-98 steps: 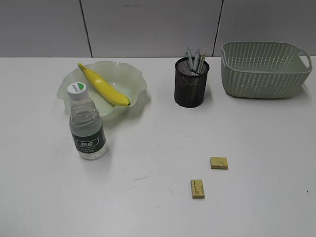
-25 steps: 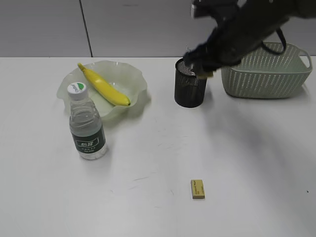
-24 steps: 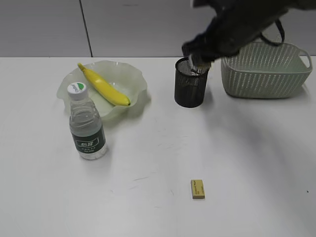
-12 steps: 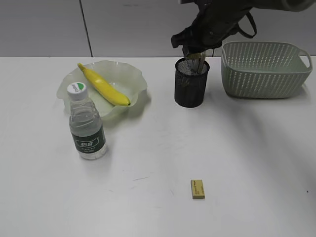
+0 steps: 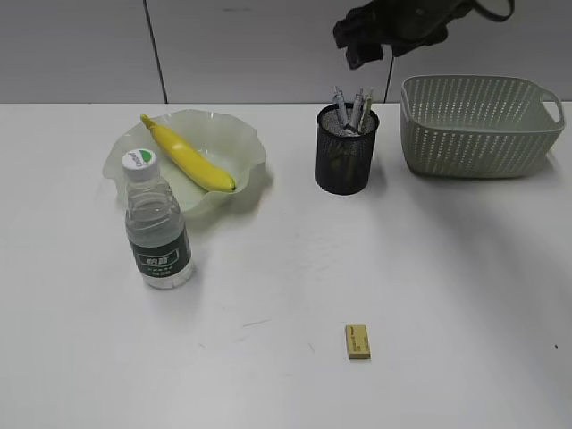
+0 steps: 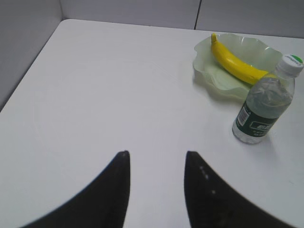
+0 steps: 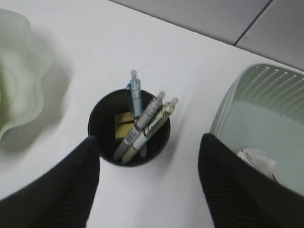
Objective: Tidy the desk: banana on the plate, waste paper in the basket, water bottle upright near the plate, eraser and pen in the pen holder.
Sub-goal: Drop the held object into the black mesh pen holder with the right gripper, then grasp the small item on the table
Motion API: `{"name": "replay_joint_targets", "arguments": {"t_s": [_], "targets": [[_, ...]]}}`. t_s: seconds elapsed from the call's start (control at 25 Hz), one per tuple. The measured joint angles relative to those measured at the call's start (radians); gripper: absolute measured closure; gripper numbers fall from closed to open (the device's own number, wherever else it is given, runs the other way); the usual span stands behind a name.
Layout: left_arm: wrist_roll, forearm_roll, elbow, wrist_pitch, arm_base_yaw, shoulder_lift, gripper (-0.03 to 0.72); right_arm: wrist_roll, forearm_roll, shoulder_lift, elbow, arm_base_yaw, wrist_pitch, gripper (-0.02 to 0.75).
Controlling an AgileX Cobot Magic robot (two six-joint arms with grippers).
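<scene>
Right claw (image 7: 149, 185) spread wide, empty, above pen holder (image 7: 129, 126); eraser (image 7: 123, 124) inside beside pens. Second eraser (image 5: 357, 341) lone on desk (image 5: 429, 286), apparently next. Left claw (image 6: 156, 183) parted, empty, idle.

left gripper (image 6: 156, 164): jaws parted, nothing between, hung over bare desk (image 6: 95, 95) | banana (image 6: 233, 61): lay in plate (image 6: 209, 71), upper right | water bottle (image 6: 263, 106): stood upright, white cap on, just in front of plate, overlapping banana's near end
</scene>
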Motion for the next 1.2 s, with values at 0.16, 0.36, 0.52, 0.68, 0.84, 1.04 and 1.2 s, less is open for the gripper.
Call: {"name": "replay_joint_targets", "arguments": {"t_s": [0.16, 0.36, 0.52, 0.68, 0.84, 1.04, 1.2], "targets": [[0.000, 0.000, 0.000, 0.000, 0.000, 0.000, 0.399, 0.000, -0.010, -0.218, 0.247, 0.000, -0.021, 0.229], [0.000, 0.000, 0.000, 0.000, 0.000, 0.000, 0.399, -0.001, -0.011, -0.623, 0.639, 0.000, 0.040, 0.230], [0.000, 0.000, 0.000, 0.000, 0.000, 0.000, 0.399, -0.001, -0.011, -0.973, 0.879, 0.000, 0.215, 0.230], [0.000, 0.000, 0.000, 0.000, 0.000, 0.012, 0.399, -0.001, -0.004, -1.339, 1.007, 0.000, 0.347, 0.231], [0.046, -0.025, 0.000, -0.006, 0.000, 0.090, 0.399, -0.001, 0.009, -1.623, 1.070, 0.000, 0.381, 0.251], [0.173, -0.137, -0.022, -0.102, 0.000, 0.288, 0.410, -0.002, 0.086, -1.846, 1.147, 0.000, 0.392, 0.293], [0.412, -0.387, -0.046, -0.284, 0.000, 0.504, 0.449, -0.002, 0.101, -1.882, 1.154, 0.000, 0.397, 0.334]]}}
